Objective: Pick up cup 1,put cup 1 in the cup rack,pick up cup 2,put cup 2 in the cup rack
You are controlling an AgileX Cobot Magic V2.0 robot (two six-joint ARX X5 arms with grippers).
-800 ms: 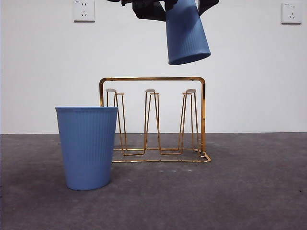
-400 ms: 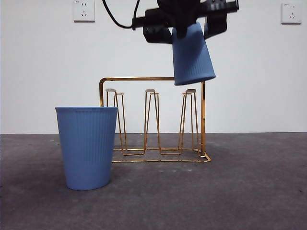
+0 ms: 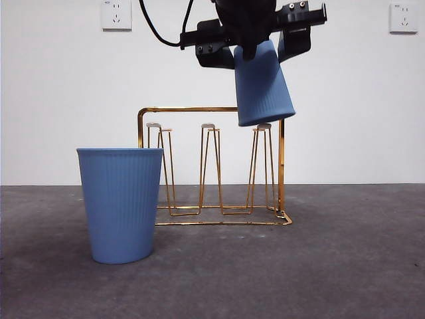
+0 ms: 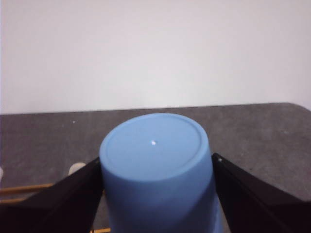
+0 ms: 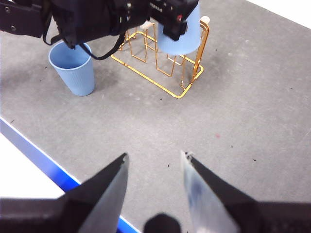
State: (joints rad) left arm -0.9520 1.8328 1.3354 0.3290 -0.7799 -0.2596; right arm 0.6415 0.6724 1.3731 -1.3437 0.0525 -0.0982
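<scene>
The left end effector (image 3: 255,50) has its 2 jaws closed on the bottom end of an upside-down blue cup (image 3: 262,86), mouth pointing down and tilted a bit. The cup hangs right above the rack (image 3: 211,109), its rim overlapping the top bar and sitting just over the white tip of 1 end prong (image 3: 264,126). In the left wrist view the jaws press either side of the cup (image 4: 155,170) just below its closed base.

Handling-wise, my guess: thin ribbed plastic, so very light and a little squishy. The ribs should help with grip, but the taper means a hard squeeze could pop it out of the jaws, so holding near the stiffer base like this looks sensible. It needs straightening so the prong goes up inside the mouth.

The 2nd cup (image 3: 121,203) stands upright on the counter (image 3: 345,266) just beside the rack's other end. I can spot a small white speck on the held cup's base. The right end effector (image 5: 154,167) waits well away from the rack, jaws apart, holding nothing.
</scene>
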